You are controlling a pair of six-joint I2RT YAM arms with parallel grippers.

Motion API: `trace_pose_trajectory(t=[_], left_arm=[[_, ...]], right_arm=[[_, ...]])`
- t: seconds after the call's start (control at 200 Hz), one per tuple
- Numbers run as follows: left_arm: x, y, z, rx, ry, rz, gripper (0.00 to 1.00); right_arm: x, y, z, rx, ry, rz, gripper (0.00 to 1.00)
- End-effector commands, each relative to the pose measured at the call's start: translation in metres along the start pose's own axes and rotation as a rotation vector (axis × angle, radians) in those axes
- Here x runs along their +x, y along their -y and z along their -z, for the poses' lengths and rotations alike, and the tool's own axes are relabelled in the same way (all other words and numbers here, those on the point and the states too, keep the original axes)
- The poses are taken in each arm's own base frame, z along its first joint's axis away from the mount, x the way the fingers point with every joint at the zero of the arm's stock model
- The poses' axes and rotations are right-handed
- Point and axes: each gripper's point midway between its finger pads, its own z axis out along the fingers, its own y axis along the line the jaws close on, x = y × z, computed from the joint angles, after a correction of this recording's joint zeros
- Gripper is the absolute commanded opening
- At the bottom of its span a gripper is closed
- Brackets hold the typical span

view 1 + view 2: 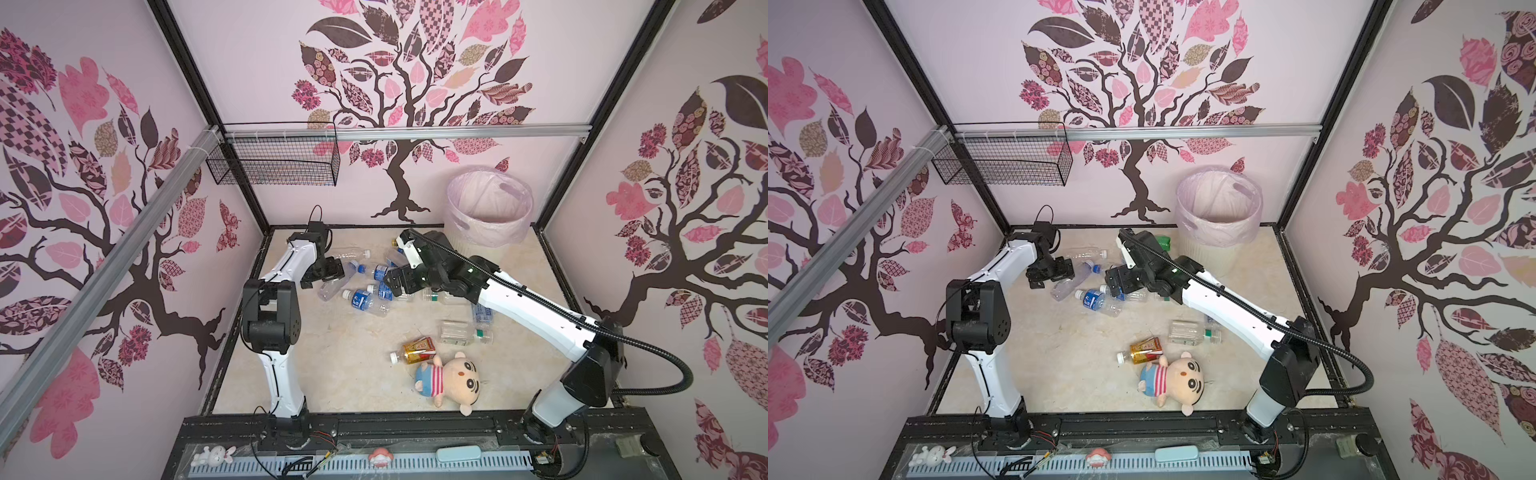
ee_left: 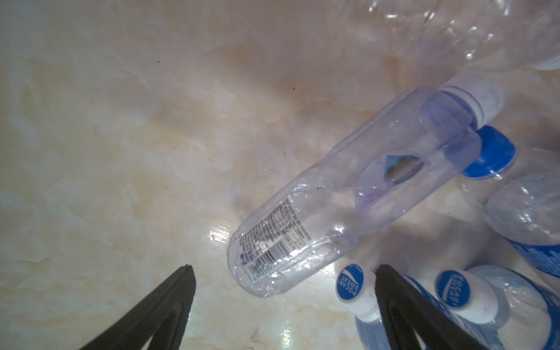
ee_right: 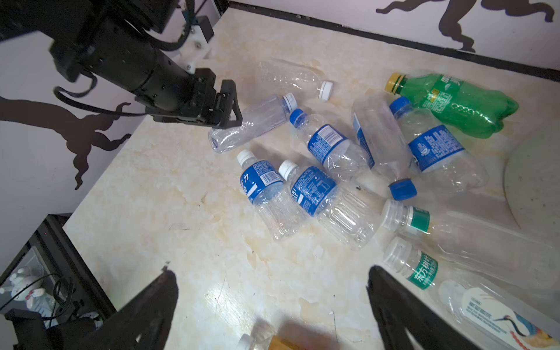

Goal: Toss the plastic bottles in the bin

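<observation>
Finds the left gripper (image 2: 283, 269) low at the near-left edge of the heap, jaws spread wide and holding nothing. Puts the base of a clear bottle (image 2: 348, 194) with a pale cap just ahead of those jaws, flat on the counter (image 2: 121, 136), its long axis slanting away toward the cap rather than lying square across the gap. Shows a white-capped Pocari Sweat bottle (image 2: 351, 286) just beside one finger. Likely calls for a short advance and a slight wrist turn, so as to close across the clear body without pinching that neighbour. Leaves the right gripper (image 3: 271, 271) higher up, over the counter near the blue-labelled bottles (image 3: 315, 188), jaws equally wide and empty, and so farther from this bottle than the left. Places the bin (image 1: 457, 224) in the back right corner, well apart from the left gripper, with the other plastic bottles (image 1: 365, 299) scattered on the counter between.
</observation>
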Motion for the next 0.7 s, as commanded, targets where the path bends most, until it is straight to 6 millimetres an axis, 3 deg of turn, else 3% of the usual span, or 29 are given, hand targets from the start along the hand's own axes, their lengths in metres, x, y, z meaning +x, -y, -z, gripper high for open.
trace_pose_trajectory(t=[0.0, 0.185, 0.695], left_arm=[[-0.007, 0.008, -0.007, 0.038, 0.015, -0.004, 0.95], [-0.001, 0.007, -0.029, 0.029, -0.02, -0.01, 0.93], [0.012, 0.023, -0.043, 0.074, -0.039, -0.036, 0.86]], right_arm=[[-0.013, -0.003, -0.002, 0.015, 0.029, 0.016, 1.0], [-0.007, 0.001, -0.009, 0.032, 0.008, 0.02, 0.99], [0.0, 0.009, -0.006, 0.064, 0.007, -0.008, 1.0]])
